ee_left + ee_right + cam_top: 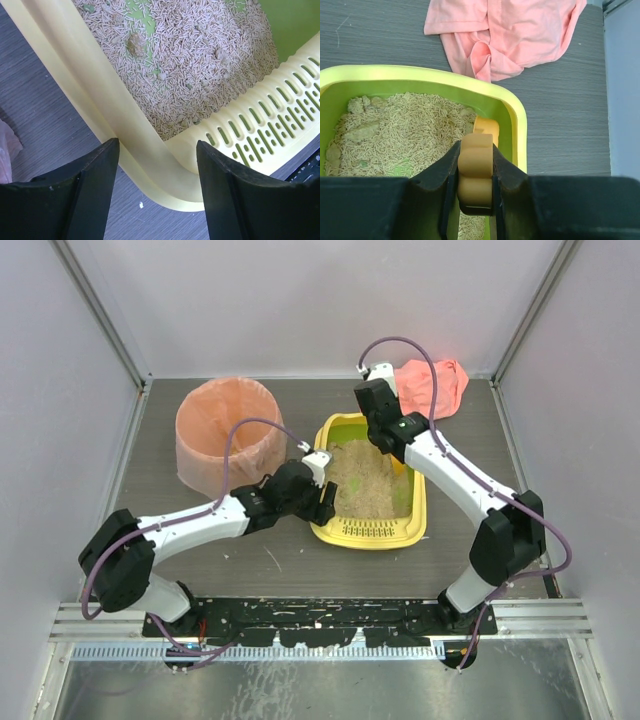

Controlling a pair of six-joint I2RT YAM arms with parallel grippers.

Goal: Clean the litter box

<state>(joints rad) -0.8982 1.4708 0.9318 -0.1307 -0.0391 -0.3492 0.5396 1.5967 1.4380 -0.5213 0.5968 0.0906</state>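
The litter box (418, 515) is a yellow tray with green inner walls, sandy litter and a slotted grate at its near end. My left gripper (322, 502) is open at its near left corner; in the left wrist view the rim (117, 107) runs between the two fingers (95, 192), apart from both. My right gripper (385, 435) is over the far right part of the box, shut on the orange scoop's handle (476, 167). The scoop's end (487, 127) points down by the green wall. Litter with a few clumps (362, 131) fills the box.
A round bin lined with a pink bag (225, 433) stands left of the box. A pink cloth (432, 387) lies at the back right, also in the right wrist view (510, 35). Enclosure walls close in on three sides. Small litter crumbs dot the table.
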